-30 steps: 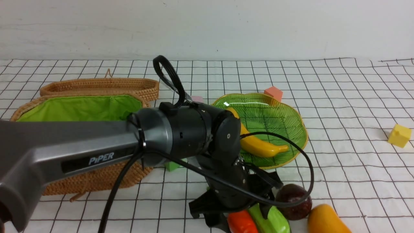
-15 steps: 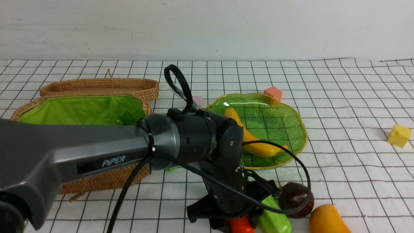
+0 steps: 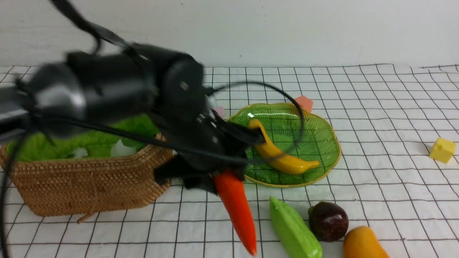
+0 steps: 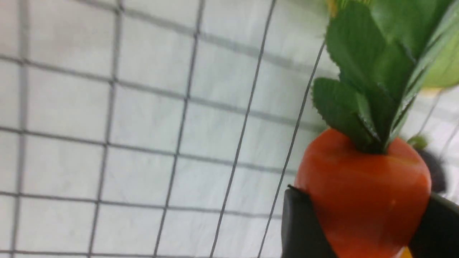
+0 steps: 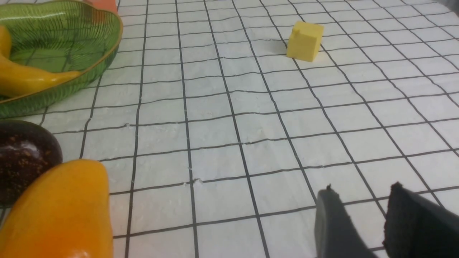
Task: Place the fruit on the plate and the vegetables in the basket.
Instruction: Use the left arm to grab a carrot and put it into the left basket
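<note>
My left gripper (image 3: 211, 180) is shut on the leafy top end of the orange carrot (image 3: 235, 211), which hangs point down above the cloth between the basket (image 3: 89, 186) and the plate (image 3: 322, 129). In the left wrist view the carrot (image 4: 362, 193) sits between both fingers (image 4: 301, 229). A white radish (image 3: 121, 148) lies in the basket. The banana (image 3: 281, 159) lies on the plate. The green gourd (image 3: 294, 233), purple ball (image 3: 328, 220) and mango (image 3: 362, 243) lie on the cloth in front. My right gripper (image 5: 362, 188) is open and empty beside the mango (image 5: 61, 211).
A yellow cube (image 3: 443, 149) sits at the far right, an orange-pink cube (image 3: 304, 103) behind the plate and a pink cube (image 3: 218, 111) beside it. The basket's lid lies open behind it. The left arm blurs across the basket.
The left gripper closed on the carrot at the front of the cloth, then rose and swung left toward the basket with it. The gourd now lies uncovered.
</note>
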Available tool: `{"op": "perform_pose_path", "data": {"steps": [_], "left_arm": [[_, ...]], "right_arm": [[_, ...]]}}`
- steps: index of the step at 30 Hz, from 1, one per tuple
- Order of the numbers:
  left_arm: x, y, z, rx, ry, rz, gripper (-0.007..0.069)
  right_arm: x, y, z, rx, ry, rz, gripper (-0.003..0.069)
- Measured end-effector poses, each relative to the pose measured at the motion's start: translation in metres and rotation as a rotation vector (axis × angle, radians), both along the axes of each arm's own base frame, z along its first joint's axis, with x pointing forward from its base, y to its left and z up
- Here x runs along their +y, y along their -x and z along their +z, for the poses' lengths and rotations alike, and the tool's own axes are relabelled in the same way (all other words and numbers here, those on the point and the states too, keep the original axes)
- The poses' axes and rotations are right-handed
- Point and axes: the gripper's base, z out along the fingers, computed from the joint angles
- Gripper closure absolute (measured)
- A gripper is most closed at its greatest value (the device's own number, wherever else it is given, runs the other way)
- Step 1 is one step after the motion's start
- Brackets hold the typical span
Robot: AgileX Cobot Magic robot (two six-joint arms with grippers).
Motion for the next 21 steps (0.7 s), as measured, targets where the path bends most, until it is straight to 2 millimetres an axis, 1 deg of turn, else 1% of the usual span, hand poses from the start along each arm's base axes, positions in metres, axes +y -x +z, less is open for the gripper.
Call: {"op": "perform_pose_path", "data": {"steps": [2, 4, 5, 6, 7, 8, 9, 10, 13, 14, 15, 16, 17, 19, 20, 21], "left_arm": [[0.046, -0.007, 0.029, -0.073, 0.038, 0.131, 0.0265], [0.088, -0.010, 0.047, -0.124, 0.037, 0.246, 0.0265], [0.104, -0.011, 0.052, -0.139, 0.027, 0.294, 0.0265], [0.128, -0.014, 0.056, -0.156, 0.009, 0.368, 0.0265], [0.141, -0.016, 0.056, -0.157, -0.001, 0.412, 0.0265], [0.143, -0.016, 0.055, -0.154, -0.001, 0.422, 0.0265], [0.151, -0.019, 0.053, -0.147, -0.005, 0.456, 0.0265], [0.164, -0.028, 0.044, -0.113, -0.003, 0.523, 0.0265], [0.178, -0.044, 0.024, -0.041, 0.041, 0.654, 0.0263], [0.184, -0.051, 0.016, -0.016, 0.061, 0.706, 0.0244], [0.184, -0.051, 0.016, -0.016, 0.065, 0.710, 0.0240], [0.188, -0.055, 0.010, -0.004, 0.071, 0.734, 0.0223], [0.194, -0.059, 0.005, 0.008, 0.075, 0.761, 0.0178], [0.197, -0.060, 0.003, 0.014, 0.071, 0.766, 0.0123], [0.198, -0.060, 0.003, 0.014, 0.070, 0.765, 0.0118], [0.199, -0.059, 0.003, 0.015, 0.056, 0.743, 0.0083]], "right_arm": [[0.000, 0.000, 0.000, 0.000, 0.000, 0.000, 0.0416], [0.000, 0.000, 0.000, 0.000, 0.000, 0.000, 0.0416], [0.000, 0.000, 0.000, 0.000, 0.000, 0.000, 0.0416], [0.000, 0.000, 0.000, 0.000, 0.000, 0.000, 0.0416], [0.000, 0.000, 0.000, 0.000, 0.000, 0.000, 0.0416], [0.000, 0.000, 0.000, 0.000, 0.000, 0.000, 0.0416], [0.000, 0.000, 0.000, 0.000, 0.000, 0.000, 0.0416], [0.000, 0.000, 0.000, 0.000, 0.000, 0.000, 0.0416], [0.000, 0.000, 0.000, 0.000, 0.000, 0.000, 0.0416], [0.000, 0.000, 0.000, 0.000, 0.000, 0.000, 0.0416], [0.000, 0.000, 0.000, 0.000, 0.000, 0.000, 0.0416], [0.000, 0.000, 0.000, 0.000, 0.000, 0.000, 0.0416], [0.000, 0.000, 0.000, 0.000, 0.000, 0.000, 0.0416], [0.000, 0.000, 0.000, 0.000, 0.000, 0.000, 0.0416], [0.000, 0.000, 0.000, 0.000, 0.000, 0.000, 0.0416], [0.000, 0.000, 0.000, 0.000, 0.000, 0.000, 0.0416]]}}
